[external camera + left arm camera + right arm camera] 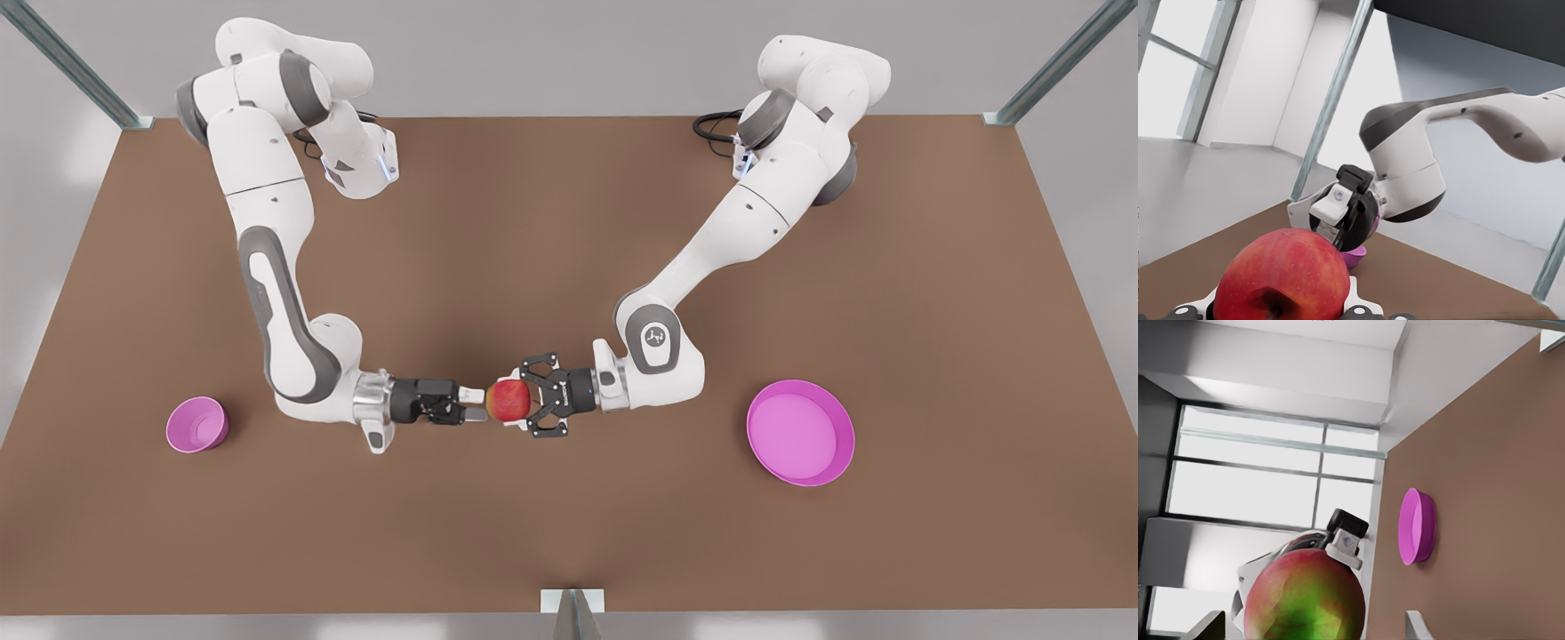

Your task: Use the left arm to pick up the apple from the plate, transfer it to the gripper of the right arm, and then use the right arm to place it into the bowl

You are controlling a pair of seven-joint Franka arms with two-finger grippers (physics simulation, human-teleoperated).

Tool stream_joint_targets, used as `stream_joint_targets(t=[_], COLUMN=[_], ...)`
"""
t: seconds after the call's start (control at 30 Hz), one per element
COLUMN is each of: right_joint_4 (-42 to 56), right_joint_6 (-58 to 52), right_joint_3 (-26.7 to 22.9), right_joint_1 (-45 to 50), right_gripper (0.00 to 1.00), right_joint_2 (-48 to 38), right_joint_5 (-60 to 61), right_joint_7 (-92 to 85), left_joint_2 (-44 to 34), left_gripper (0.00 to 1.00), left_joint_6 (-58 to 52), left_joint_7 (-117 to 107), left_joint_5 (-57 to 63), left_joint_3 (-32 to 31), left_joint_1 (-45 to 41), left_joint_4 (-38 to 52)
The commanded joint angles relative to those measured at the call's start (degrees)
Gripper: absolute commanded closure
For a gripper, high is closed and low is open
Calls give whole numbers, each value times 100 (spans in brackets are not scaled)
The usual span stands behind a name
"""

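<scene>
The red apple (507,400) hangs above the table's middle, between the two grippers. My left gripper (516,402), on the arm at the front view's right, is shut on it; its white pads (1355,303) flank the apple (1281,280). My right gripper (476,405) reaches in from the front view's left and stands open, with its fingers (1417,625) set wider than the apple (1305,600) and its tips at the fruit's edge. The small pink bowl (197,425) sits at the front view's left. The wide pink plate (800,433) lies bare at the right.
The brown table (569,249) stretches wide behind and in front of the grippers. Metal frame posts (1005,116) stand at its far corners, and another (572,613) at the middle of the near edge. The bowl (1355,255) shows behind the right gripper, the plate (1415,525) behind the left one.
</scene>
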Motion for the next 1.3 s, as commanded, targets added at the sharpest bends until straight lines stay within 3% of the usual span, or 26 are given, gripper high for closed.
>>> stream_joint_targets(t=[0.0, 0.7, 0.73, 0.77, 0.83, 0.9, 0.93, 1.17, 1.27], right_joint_4=[49, 93, 93, 93, 93, 93, 93, 40, 5], right_joint_6=[197, 892, 909, 909, 909, 909, 909, 883, 558], right_joint_3=[6, 15, 15, 15, 15, 15, 15, 6, 6], right_joint_1=[47, 592, 592, 592, 592, 592, 592, 539, 126], right_gripper=[0, 0, 1, 13, 25, 25, 25, 25, 25], right_joint_2=[8, 8, 8, 8, 8, 8, 8, -36, -133], right_joint_5=[266, 653, 653, 653, 653, 653, 653, 609, -225], right_joint_7=[-2006, -2032, -2041, -2041, -2041, -2032, -2032, -1935, -1680], left_joint_2=[-10, -1, -1, -1, -1, -1, -1, -10, -18], left_gripper=[22, 19, 19, 19, 19, 15, 0, 0, 0], left_joint_6=[23, 137, 146, 146, 146, 146, 146, 137, 128], left_joint_7=[2070, 2070, 2070, 2070, 2070, 2061, 2052, 2043, 2061], left_joint_5=[3, 3, 3, 3, 3, 3, 3, 11, 29], left_joint_3=[-5, 21, 21, 21, 21, 21, 12, 30, 39], left_joint_1=[0, -35, -35, -44, -44, -35, -35, -17, 18], left_joint_4=[2, 2, 2, 2, -6, 2, -6, -15, -68])
